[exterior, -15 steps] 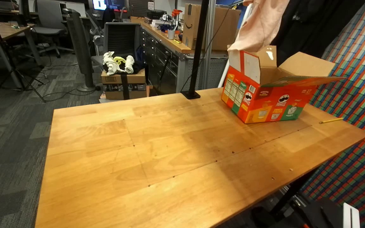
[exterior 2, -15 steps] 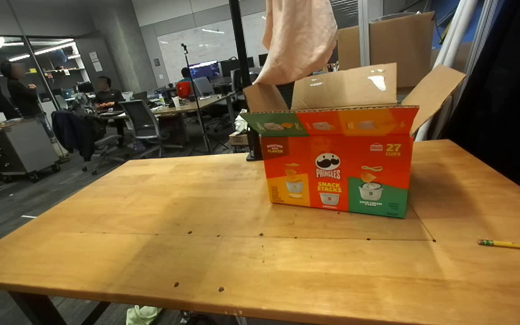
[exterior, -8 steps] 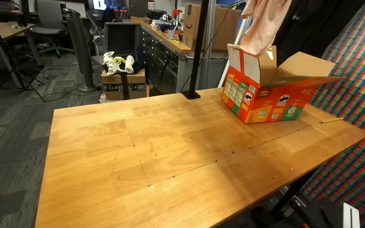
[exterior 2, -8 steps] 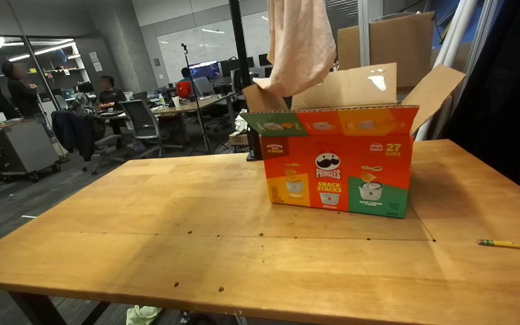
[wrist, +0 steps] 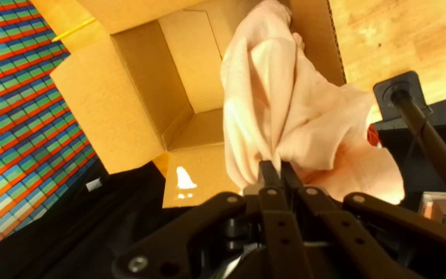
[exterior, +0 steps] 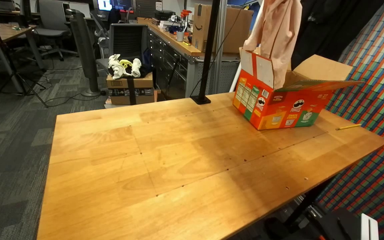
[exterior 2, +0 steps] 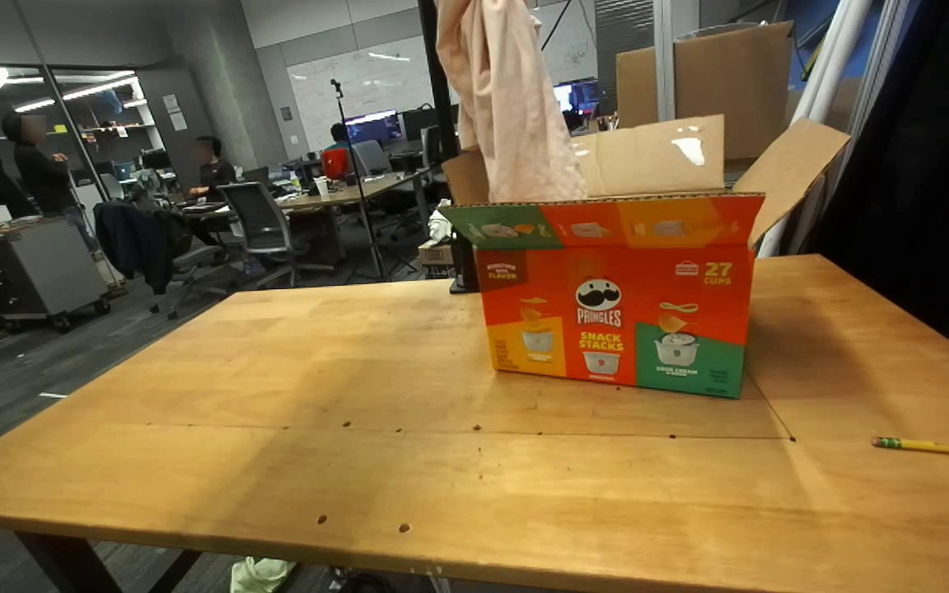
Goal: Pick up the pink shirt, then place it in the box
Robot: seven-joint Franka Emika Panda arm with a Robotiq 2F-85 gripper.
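Presumably, the worktop (exterior: 165, 156) will hold back the box (exterior 2: 614, 305) only weakly: the wood looks smooth and the cardboard light, so any snagged cloth could drag the box along. The pink shirt (wrist: 281, 108) hangs over one end of the box, its lower part reaching inside, where the box itself hides the lowest hem in both exterior views. In the wrist view another fold spreads past the box's rim; how far outside it truly lies cannot be told. Dropped now, the shirt would probably end half in, half out, the outer cloth pulling the rest after it. The side flap (exterior: 263, 70) at that end of the box, raised and banded with red, seems the likeliest place for a fold to catch. The end effector (wrist: 277, 167) pinches a gathered bunch of the shirt between its fingertips, seemingly above the box; neither exterior view shows it. Releasing too early, before the bunch is moved towards the box's middle and lowered, looks the main danger, and so narrow a pinch might also let the fabric slip. Smallest, the yellow pencil (exterior 2: 936, 447) lies near the box, off the end opposite the shirt, likely a hazard only if the box slides.
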